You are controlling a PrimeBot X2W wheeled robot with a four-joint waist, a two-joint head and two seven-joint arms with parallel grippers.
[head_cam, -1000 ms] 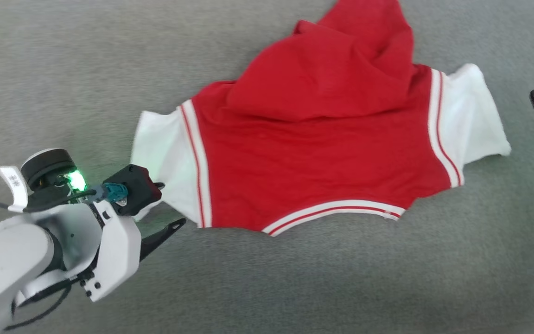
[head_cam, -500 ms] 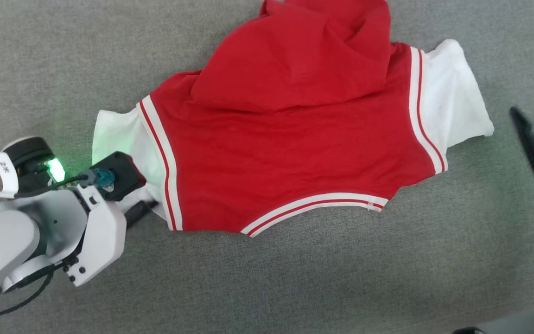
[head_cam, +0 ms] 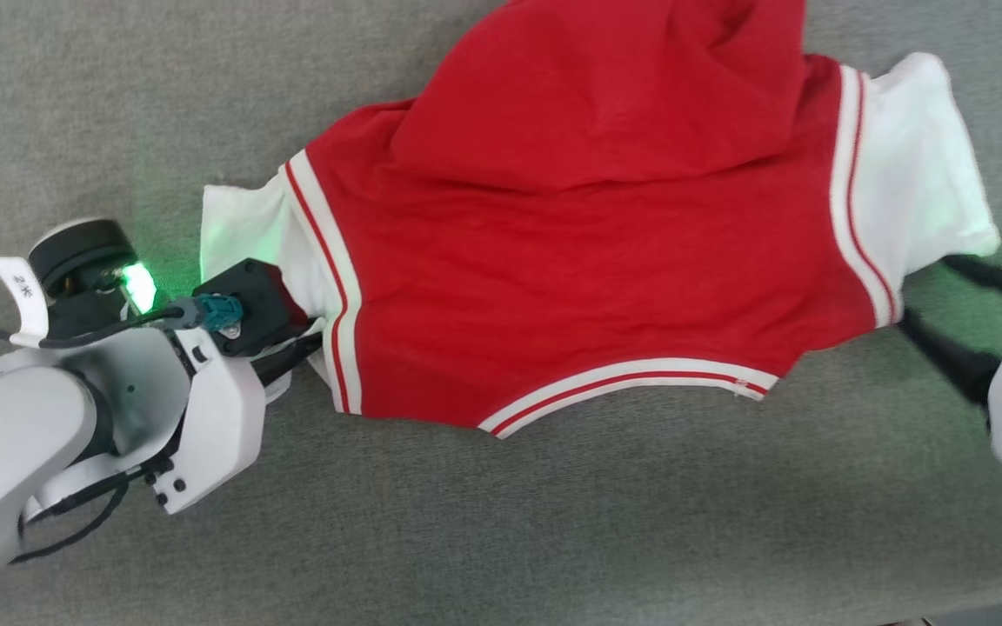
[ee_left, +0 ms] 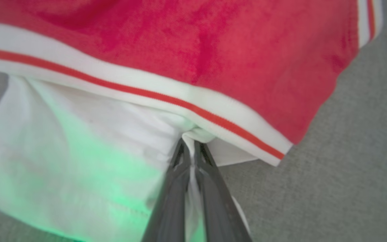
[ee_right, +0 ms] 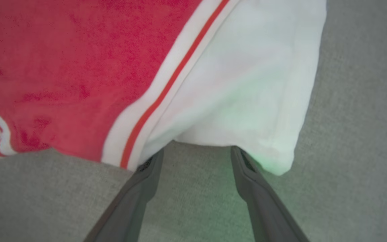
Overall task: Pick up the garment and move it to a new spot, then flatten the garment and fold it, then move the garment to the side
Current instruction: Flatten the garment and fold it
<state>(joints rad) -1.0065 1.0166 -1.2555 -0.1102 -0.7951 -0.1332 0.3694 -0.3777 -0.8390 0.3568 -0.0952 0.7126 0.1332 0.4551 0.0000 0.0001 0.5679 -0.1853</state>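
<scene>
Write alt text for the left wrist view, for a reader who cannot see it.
The left gripper is shut on a pinch of the white sleeve of a red shirt, beside the sleeve's white-and-red striped trim. The shirt lies on a grey carpet-like surface; green light tints the sleeve.

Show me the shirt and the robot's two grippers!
shirt [head_cam: 588,261]: head view, on its red middle.
left gripper [ee_left: 189,145]: left wrist view, between its fingertips, shut on the shirt.
right gripper [ee_right: 197,152]: right wrist view, between its open fingertips.

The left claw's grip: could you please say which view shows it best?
Left wrist view: the left claw pinches the garment's white sleeve, close up. The head view has it partly behind the wrist; the right wrist view shows the other sleeve.
</scene>
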